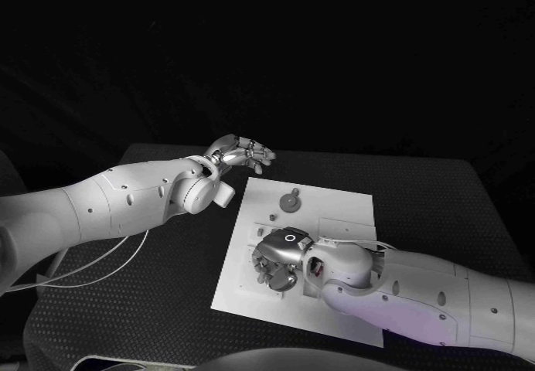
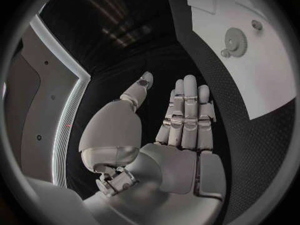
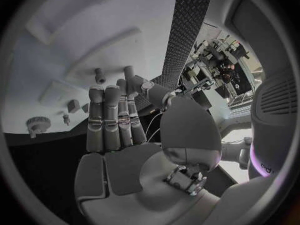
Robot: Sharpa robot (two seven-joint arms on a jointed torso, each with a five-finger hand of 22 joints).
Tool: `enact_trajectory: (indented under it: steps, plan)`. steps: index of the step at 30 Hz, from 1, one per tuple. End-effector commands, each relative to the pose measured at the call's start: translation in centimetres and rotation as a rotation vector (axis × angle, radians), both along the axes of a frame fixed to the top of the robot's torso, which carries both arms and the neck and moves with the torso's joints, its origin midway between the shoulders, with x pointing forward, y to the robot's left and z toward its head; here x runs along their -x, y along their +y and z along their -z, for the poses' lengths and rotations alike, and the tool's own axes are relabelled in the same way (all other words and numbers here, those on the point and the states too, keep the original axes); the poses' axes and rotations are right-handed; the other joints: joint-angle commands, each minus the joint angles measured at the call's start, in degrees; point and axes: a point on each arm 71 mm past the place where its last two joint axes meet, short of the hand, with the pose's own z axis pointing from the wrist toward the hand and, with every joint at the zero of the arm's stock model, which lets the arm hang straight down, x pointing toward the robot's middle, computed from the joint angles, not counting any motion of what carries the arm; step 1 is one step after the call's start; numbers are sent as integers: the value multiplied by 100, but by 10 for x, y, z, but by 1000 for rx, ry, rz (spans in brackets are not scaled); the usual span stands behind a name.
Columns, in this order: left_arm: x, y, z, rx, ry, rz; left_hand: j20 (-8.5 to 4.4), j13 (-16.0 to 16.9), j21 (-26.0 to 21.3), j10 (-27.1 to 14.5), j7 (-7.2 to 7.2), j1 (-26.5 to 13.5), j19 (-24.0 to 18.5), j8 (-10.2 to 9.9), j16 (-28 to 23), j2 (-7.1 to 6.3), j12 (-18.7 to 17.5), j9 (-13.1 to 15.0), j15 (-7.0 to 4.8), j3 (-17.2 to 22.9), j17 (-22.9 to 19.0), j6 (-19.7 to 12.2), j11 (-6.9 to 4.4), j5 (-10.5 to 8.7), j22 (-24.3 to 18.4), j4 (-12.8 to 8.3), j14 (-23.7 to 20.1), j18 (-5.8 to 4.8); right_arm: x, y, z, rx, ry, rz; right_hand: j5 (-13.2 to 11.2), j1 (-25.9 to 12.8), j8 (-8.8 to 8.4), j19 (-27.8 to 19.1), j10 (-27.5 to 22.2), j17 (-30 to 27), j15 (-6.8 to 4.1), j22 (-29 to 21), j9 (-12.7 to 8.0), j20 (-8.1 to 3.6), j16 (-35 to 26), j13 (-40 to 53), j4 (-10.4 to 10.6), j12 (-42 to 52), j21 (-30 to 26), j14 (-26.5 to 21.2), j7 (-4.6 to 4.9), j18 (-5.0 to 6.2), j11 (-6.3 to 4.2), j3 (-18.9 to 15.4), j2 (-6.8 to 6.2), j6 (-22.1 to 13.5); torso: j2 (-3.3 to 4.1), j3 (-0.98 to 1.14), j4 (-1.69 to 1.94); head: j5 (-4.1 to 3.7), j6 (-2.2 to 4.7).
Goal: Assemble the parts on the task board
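In the head view we see the white board [image 1: 335,212] at mid-frame on the black counter [image 1: 446,201], a round gear [image 1: 291,201] lying near its upper edge. The left robot hand [image 1: 240,152] hovers just off the board's upper-left corner, fingers loosely curled, holding nothing. The right robot hand [image 1: 279,259] lies over the board's lower left, among small pieces.

In the left wrist view we see fingers [image 2: 186,110] straight and empty, the board and its gear at the upper right.

In the right wrist view the fingers [image 3: 112,117] curl toward the thumb above the board, gripping a small piece.

The right robot hand [image 1: 277,259] covers the lower left of the flat white task board [image 1: 335,212]; whatever lies beneath it is hidden.
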Motion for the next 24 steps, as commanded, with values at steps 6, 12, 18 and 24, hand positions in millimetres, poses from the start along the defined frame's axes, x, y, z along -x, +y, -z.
enact_trajectory:
  steps: [6,12,18,24]
  plan:
    - [0,-2,-1,11,-1,15,-45,3,-35,-47,-9,0,38,22,-24,50,-13,-5,24,-7,9,-44,9,-9,11,32,31,-47,1,-1,2,23,5,-9,26,-5,23,28,46,10,-53,117,112,-33,23,8,-35,15,27,-1,-5,256,-2,1,49,46,0,0,-2,4,-5]
    - [0,-2,-1,11,0,16,-45,4,-37,-49,-10,1,38,23,-26,51,-13,-5,24,-6,11,-44,9,-9,13,31,31,-47,1,0,2,22,5,-11,27,-6,23,30,47,11,-54,117,114,-34,23,9,-36,15,29,0,-5,256,-3,1,50,47,0,-2,1,-2,-3]
    - [0,-2,-1,11,0,16,-45,4,-39,-50,-10,1,38,24,-28,51,-13,-6,24,-6,14,-44,9,-9,15,30,31,-47,3,5,2,31,-5,-22,28,-8,20,28,43,11,-54,116,114,-34,22,9,-38,12,30,-1,-4,256,-2,1,46,45,-1,-6,-3,-10,-8]
    - [1,-3,-1,12,0,18,-45,4,-41,-50,-10,2,38,25,-30,51,-13,-6,24,-6,17,-44,9,-9,16,30,31,-48,5,9,4,59,-33,-38,29,-8,15,24,35,11,-51,115,115,-35,19,9,-41,5,30,-7,-3,256,1,2,41,39,-1,-8,7,-24,-19]
